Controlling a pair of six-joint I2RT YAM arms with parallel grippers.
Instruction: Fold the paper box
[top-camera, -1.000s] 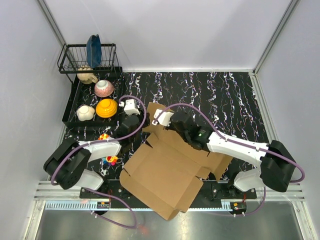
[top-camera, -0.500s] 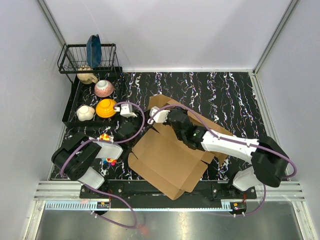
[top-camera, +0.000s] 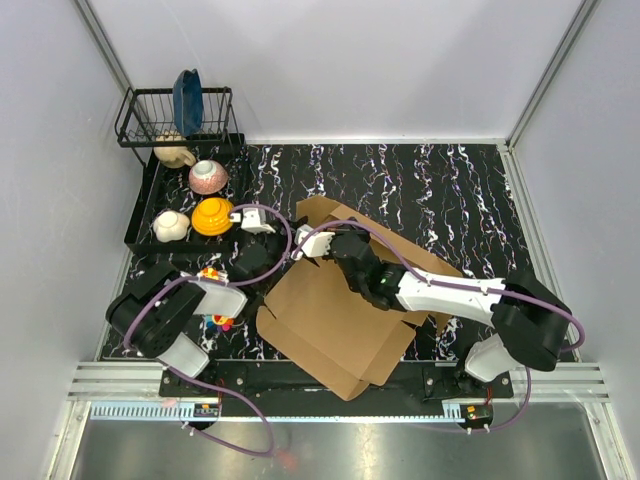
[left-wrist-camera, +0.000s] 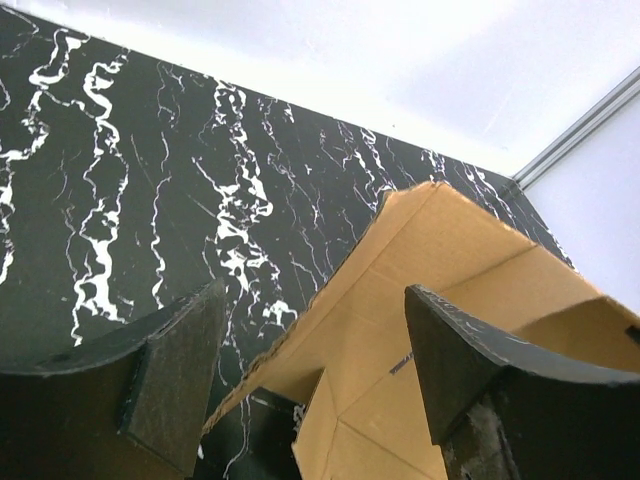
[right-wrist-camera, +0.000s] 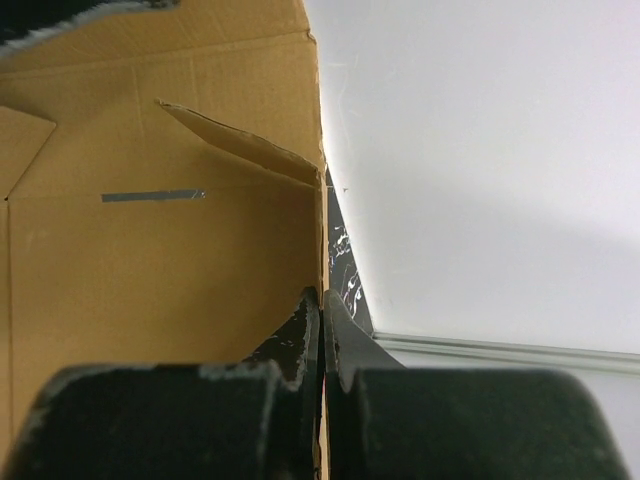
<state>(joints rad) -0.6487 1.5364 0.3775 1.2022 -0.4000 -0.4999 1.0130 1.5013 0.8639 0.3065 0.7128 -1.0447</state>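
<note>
Brown corrugated cardboard, the paper box (top-camera: 330, 325) lies mid-tabletop (top-camera: 450, 190); it is probably light, stiff, and hinges at its creases. The right end effector (right-wrist-camera: 322, 298) is closed, pinching a raised flap's edge. The left end effector (left-wrist-camera: 315, 300) gapes open nearby. Flap edges look the best hold.

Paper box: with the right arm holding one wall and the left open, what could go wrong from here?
The right gripper pinches only the thin edge of a raised wall of the paper box; it may slip or tear. The open left gripper hangs close to the yellow bowl; a wide swing could knock it.
</note>
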